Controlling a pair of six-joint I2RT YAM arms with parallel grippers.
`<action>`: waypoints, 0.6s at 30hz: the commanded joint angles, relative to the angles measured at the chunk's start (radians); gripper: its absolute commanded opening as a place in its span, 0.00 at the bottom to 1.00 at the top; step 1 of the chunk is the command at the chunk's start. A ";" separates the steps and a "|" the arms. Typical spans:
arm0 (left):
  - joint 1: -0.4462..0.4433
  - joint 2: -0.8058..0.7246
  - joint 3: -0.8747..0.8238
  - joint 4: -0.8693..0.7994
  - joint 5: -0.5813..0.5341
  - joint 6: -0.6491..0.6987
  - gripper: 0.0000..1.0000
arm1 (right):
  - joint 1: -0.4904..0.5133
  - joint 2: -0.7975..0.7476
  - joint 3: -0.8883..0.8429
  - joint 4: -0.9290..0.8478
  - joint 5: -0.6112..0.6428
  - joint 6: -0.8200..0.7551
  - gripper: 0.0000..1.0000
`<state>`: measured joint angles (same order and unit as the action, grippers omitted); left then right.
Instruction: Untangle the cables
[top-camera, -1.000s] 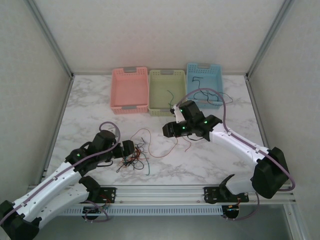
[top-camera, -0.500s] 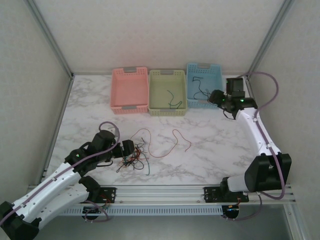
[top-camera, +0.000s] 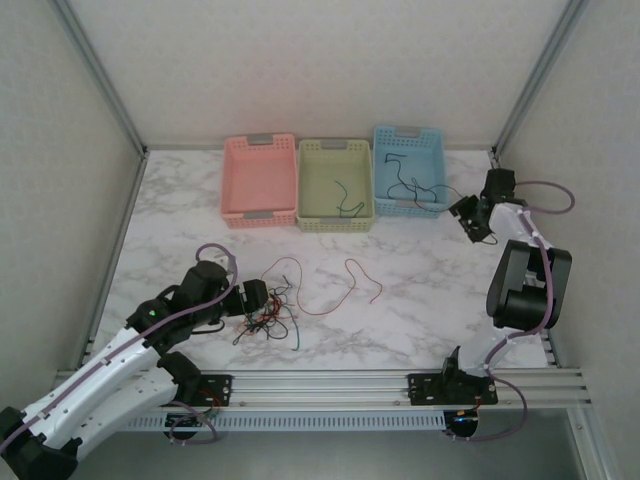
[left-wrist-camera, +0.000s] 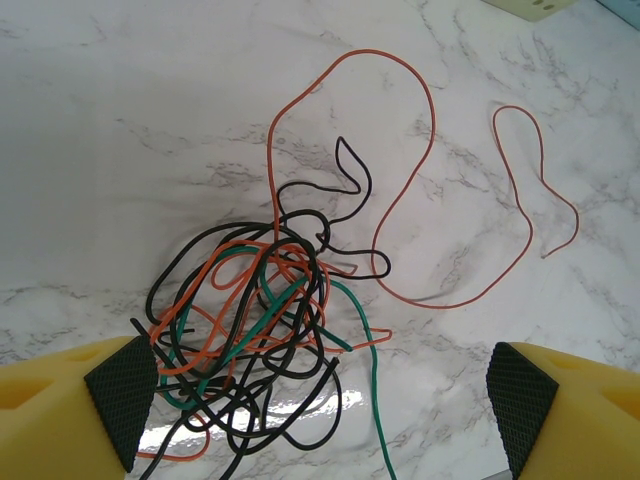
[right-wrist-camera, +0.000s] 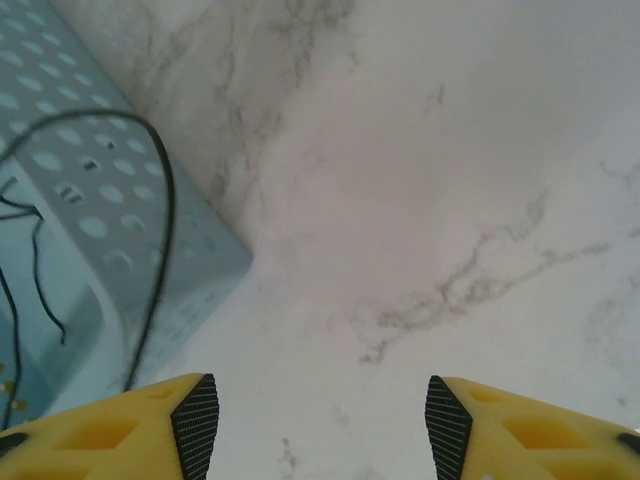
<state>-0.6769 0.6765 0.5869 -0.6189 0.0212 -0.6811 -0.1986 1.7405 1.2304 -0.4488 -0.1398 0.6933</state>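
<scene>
Your right gripper (right-wrist-camera: 320, 410) has swung back beside the blue basket (right-wrist-camera: 100, 230), jaws spread and empty, so your left gripper (left-wrist-camera: 320, 400) (also spread) is nearer, directly above the cable clump (left-wrist-camera: 250, 320).

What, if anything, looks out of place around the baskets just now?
One dark cable drapes over the blue basket's right wall and hangs down its outside instead of lying inside like the others. Nothing looks spilled or damaged. The clump of red, green and black strands is knotted on the marble.
</scene>
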 joint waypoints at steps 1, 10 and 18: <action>0.008 -0.013 0.031 -0.022 -0.013 0.013 0.88 | -0.007 0.047 0.098 0.023 -0.053 0.017 0.57; 0.008 -0.006 0.031 -0.021 -0.018 0.015 0.88 | -0.009 -0.015 0.107 0.057 -0.100 0.040 0.53; 0.008 -0.010 0.033 -0.027 -0.018 0.015 0.88 | -0.009 0.015 0.163 0.066 -0.155 0.050 0.47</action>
<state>-0.6769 0.6739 0.5869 -0.6254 0.0181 -0.6777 -0.2016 1.7714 1.3762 -0.3981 -0.2527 0.7307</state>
